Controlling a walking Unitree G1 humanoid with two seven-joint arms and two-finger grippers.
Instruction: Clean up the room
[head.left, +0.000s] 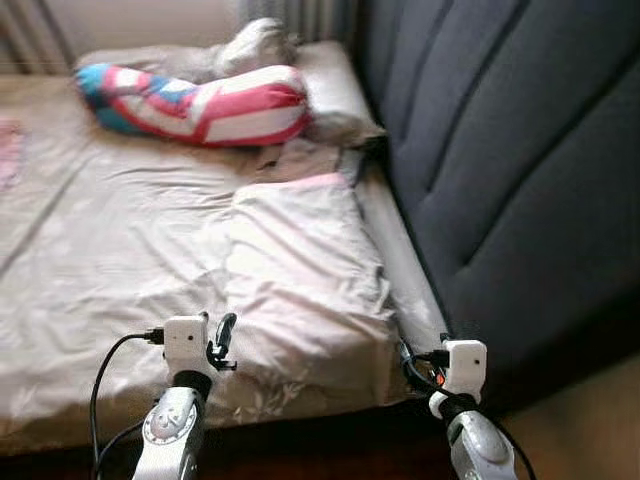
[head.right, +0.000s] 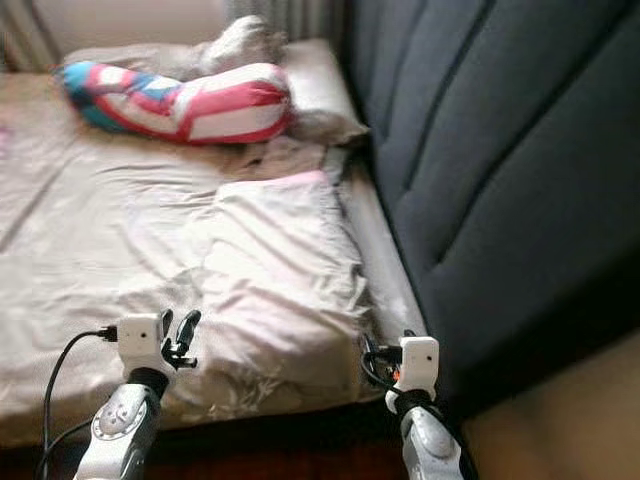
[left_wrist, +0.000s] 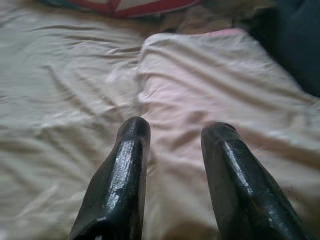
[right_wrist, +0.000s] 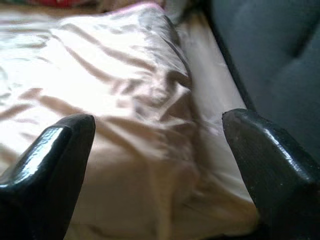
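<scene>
bed (head.left: 120, 250) with rumpled sheet | pale blanket (head.left: 300, 270) beside dark headboard (head.left: 500, 160) | striped cushion (head.left: 200, 100) at far end | left gripper (left_wrist: 172, 140) slightly parted, empty, poised over blanket edge | right gripper (right_wrist: 160, 145) wide open, empty, likely ready to straighten it

bed (head.left: 120, 300) | beige sheet | on it: pale blanket (head.left: 300, 270), striped cushion (head.left: 200, 103), grey pillow (head.left: 335, 85)

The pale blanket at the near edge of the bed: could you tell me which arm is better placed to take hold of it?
Probably the left: the left gripper, open, already hovers above the blanket, while the right gripper sits at its edge by the headboard.
</scene>
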